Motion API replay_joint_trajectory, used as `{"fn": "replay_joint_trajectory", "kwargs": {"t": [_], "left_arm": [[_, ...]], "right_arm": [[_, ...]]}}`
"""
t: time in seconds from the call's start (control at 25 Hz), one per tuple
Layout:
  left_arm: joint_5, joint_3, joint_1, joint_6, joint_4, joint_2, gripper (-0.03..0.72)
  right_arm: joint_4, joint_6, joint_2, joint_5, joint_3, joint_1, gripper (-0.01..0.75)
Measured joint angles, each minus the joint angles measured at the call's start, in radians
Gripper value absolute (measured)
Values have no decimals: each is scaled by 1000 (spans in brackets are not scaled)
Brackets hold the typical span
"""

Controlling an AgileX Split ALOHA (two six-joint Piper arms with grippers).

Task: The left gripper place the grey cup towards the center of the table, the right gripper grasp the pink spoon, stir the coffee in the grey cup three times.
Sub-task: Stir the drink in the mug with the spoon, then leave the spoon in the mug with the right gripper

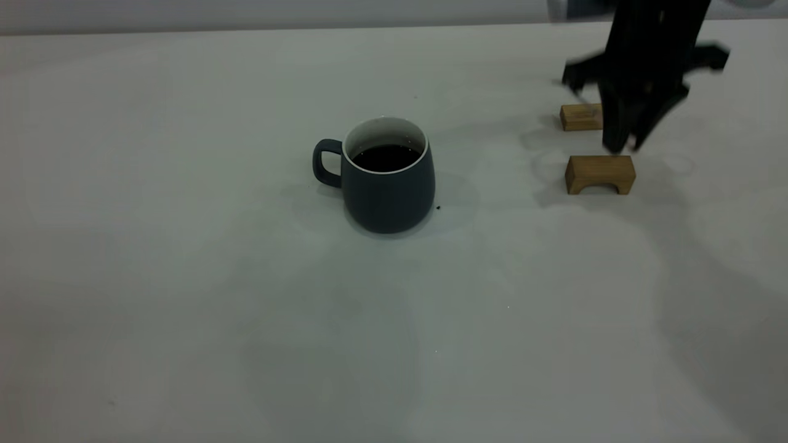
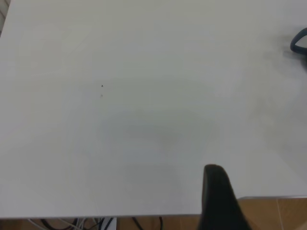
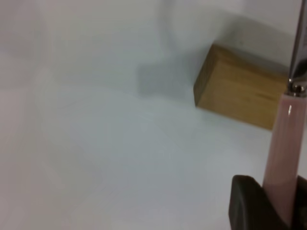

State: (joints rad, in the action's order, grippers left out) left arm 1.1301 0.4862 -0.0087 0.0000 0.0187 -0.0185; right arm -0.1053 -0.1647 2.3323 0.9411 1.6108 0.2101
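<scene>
From my station, the grey cup (image 1: 389, 178) stands upright near the middle of the tabletop (image 1: 184, 307), its handle turned toward the left arm's side, the coffee (image 1: 386, 157) sitting flat and dark well below the white rim. All around the cup I have bare surface, wide on the left side and toward the near edge, with a tiny dark speck just beside its base.

The right claw (image 1: 620, 146) hangs at the far right, pointing down, its tips just above the nearer of two small wooden blocks (image 1: 599, 174); the second block (image 1: 580, 117) lies just behind, partly hidden by the arm. On the right wrist view I see the pink spoon (image 3: 284, 153) clamped between the black fingers (image 3: 247, 203), pink handle in the grip, metal neck running out past the block. That corner is the tight spot; between the blocks and the cup the way is open.

The left claw (image 2: 218, 201) shows only one dark finger over the tabletop's edge, with floor and cables beyond it; I cannot tell whether it is apart or together. The cup's handle just peeks in far across that view.
</scene>
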Motion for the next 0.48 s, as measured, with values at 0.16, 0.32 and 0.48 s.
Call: {"fn": "replay_joint_trajectory", "kwargs": {"t": [0.16,0.32,0.48], "left_arm": [[0,0,0,0,0,0,505],[0,0,0,0,0,0,505],[0,0,0,0,0,0,505]], "right_arm": [[-30,13,-83,171,66,0,145],[-173,21,-140,252,91,0,145],[-419,25,-150,258,92,16,145]]}}
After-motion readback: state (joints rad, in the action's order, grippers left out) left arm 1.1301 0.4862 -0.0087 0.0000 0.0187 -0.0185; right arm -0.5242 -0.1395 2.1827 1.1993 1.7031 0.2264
